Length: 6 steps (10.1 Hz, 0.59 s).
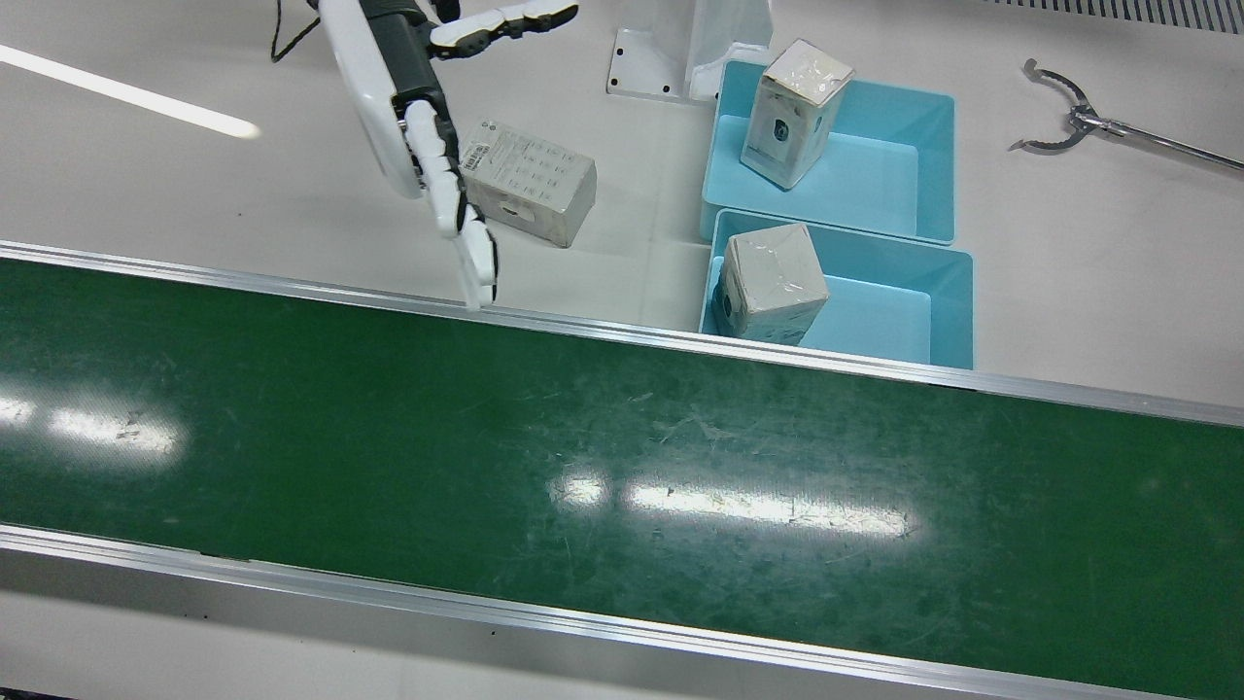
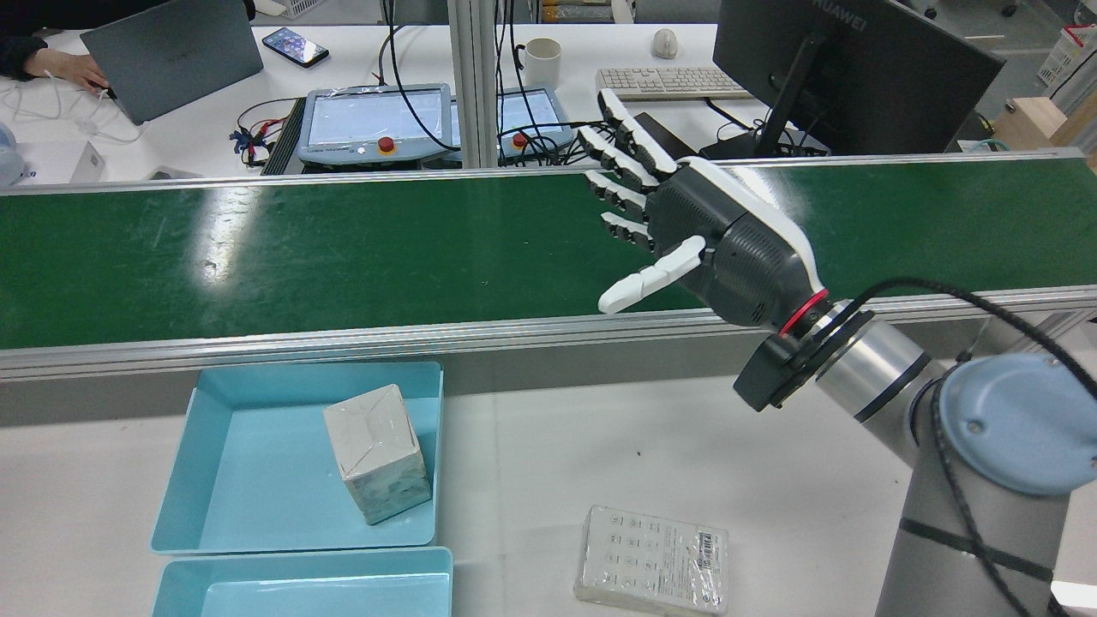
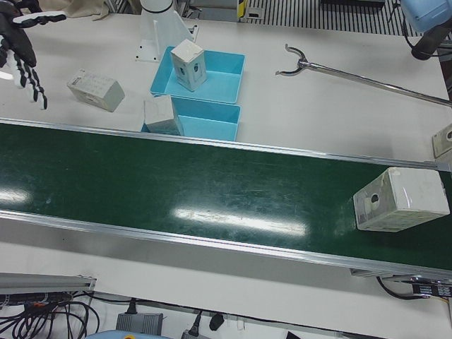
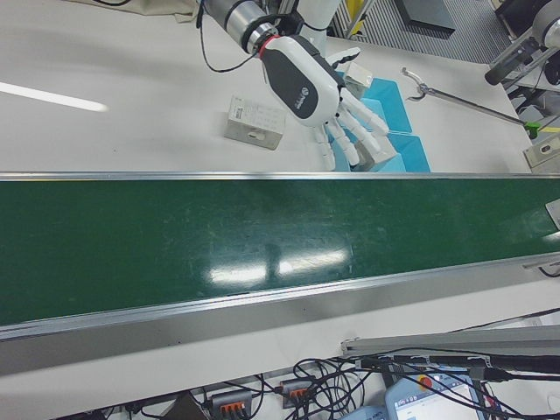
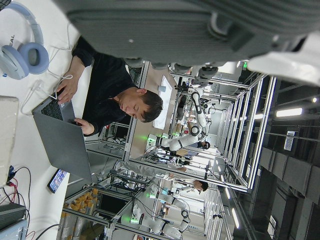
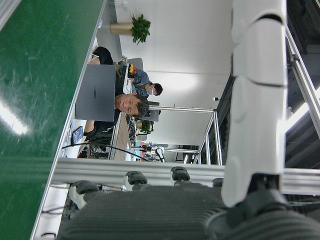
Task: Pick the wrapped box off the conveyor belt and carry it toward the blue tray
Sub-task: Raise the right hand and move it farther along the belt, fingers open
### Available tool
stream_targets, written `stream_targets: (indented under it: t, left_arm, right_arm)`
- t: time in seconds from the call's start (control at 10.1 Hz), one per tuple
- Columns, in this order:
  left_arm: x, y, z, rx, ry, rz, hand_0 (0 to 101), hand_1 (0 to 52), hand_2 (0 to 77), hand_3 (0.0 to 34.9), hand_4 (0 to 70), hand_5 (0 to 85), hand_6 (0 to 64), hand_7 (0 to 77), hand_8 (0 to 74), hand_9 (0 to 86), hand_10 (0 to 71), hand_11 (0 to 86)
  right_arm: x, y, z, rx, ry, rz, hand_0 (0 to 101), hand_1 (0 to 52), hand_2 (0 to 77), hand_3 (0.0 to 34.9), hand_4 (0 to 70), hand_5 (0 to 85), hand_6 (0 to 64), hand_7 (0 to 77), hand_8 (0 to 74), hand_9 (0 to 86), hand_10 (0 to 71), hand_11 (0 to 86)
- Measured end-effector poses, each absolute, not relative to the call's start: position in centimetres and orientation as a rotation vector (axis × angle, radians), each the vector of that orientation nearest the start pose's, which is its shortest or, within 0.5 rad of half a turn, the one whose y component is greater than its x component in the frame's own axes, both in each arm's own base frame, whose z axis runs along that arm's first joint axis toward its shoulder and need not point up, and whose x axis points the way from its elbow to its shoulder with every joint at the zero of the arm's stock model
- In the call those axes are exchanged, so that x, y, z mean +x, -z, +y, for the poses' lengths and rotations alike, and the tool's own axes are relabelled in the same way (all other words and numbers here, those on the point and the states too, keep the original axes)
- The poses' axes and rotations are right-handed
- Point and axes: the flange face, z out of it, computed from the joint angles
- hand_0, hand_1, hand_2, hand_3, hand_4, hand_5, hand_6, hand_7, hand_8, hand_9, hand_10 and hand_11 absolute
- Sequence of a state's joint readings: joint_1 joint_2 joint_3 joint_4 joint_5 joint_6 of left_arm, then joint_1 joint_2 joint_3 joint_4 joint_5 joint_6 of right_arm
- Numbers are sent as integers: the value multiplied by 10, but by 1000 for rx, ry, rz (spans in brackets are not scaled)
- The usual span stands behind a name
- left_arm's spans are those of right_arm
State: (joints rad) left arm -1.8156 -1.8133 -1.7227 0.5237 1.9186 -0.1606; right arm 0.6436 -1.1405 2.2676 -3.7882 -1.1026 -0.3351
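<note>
The green conveyor belt (image 1: 622, 467) runs across the whole station between its metal rails. On it, far along toward the robot's left end, lies the wrapped box (image 3: 399, 200), flat on the belt with a round mark on the end facing the camera; only the left-front view shows it whole. Nothing touches it.

On the white table (image 1: 243, 185) behind the belt sit two blue trays side by side. The tray (image 1: 904, 321) touching the belt's rail holds a wrapped box (image 1: 773, 282) standing in its corner. The farther tray (image 1: 894, 175) holds a taller wrapped box (image 1: 797, 112), standing upright.

The right hand (image 2: 686, 223) hangs above the table-side rail of the belt, well apart from the box on the belt. Its fingers (image 1: 452, 190) are straight and spread, holding nothing, the tips reaching over the belt's edge.

A flat printed box (image 1: 528, 182) lies on the table just beside this hand, not touched by it. A metal grabber tool (image 1: 1069, 117) lies on the table to the other side of the trays.

The left hand (image 5: 200, 30) shows only as a blurred edge in its own camera; its fingers are open.
</note>
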Motion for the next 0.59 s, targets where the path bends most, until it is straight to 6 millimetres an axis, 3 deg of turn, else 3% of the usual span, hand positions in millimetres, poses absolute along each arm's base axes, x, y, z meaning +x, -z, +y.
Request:
stream_targets:
  t: [0.2, 0.3, 0.59]
  left_arm:
    - [-228, -535, -504, -330, 2406, 2108, 0, 0, 5, 0, 0, 11, 0, 5, 0, 0, 0, 0]
    - [-228, -535, -504, -330, 2406, 2107, 0, 0, 5, 0, 0, 11, 0, 0, 0, 0, 5, 0]
    - [-228, -535, -504, -330, 2406, 2108, 0, 0, 11, 0, 0, 11, 0, 0, 0, 0, 5, 0]
  right_arm:
    - [-229, -258, -444, 423, 1838, 2858, 487, 131, 60, 305, 0, 5, 0, 0, 22, 11, 0, 11]
    - [-217, -260, -449, 420, 1837, 2854, 444, 93, 65, 305, 0, 5, 0, 0, 33, 11, 0, 11]
    - [-187, -260, -455, 392, 1817, 2833, 434, 87, 65, 305, 0, 5, 0, 0, 33, 11, 0, 11]
